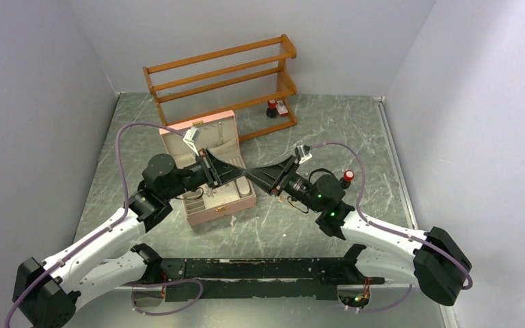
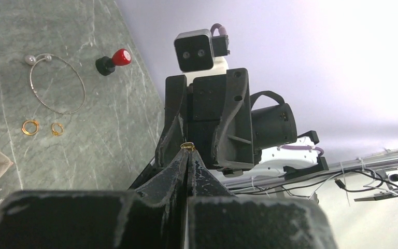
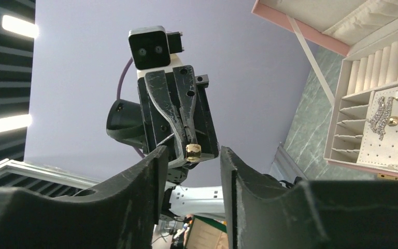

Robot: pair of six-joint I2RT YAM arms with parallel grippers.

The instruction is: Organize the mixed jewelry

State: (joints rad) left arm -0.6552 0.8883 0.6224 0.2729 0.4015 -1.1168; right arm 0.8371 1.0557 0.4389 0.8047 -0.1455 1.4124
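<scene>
Your left gripper (image 2: 187,155) is pinched together on a small gold ring (image 2: 187,146), which sits at the very tips of its fingers. It holds the ring in the air above the table (image 1: 314,232), just beside the right edge of the open pink box (image 1: 212,213). Your right gripper (image 3: 193,155) faces it tip to tip with its fingers apart. The ring hangs in the gap between them (neither finger touches it, as far as the right wrist view shows).

More of the mixed jewelry lies loose on the table's right half: a thin bangle (image 2: 57,85) with pearl ends, and near it two gold hoops (image 2: 30,127) side by side. A red-capped bottle (image 2: 113,60) stands near the bangle, toward the table's right edge. Inside the box, a silver piece (image 3: 381,116) and a gold one (image 3: 394,121) sit on a perforated cream panel (image 3: 394,140) beside the empty ring rolls.
</scene>
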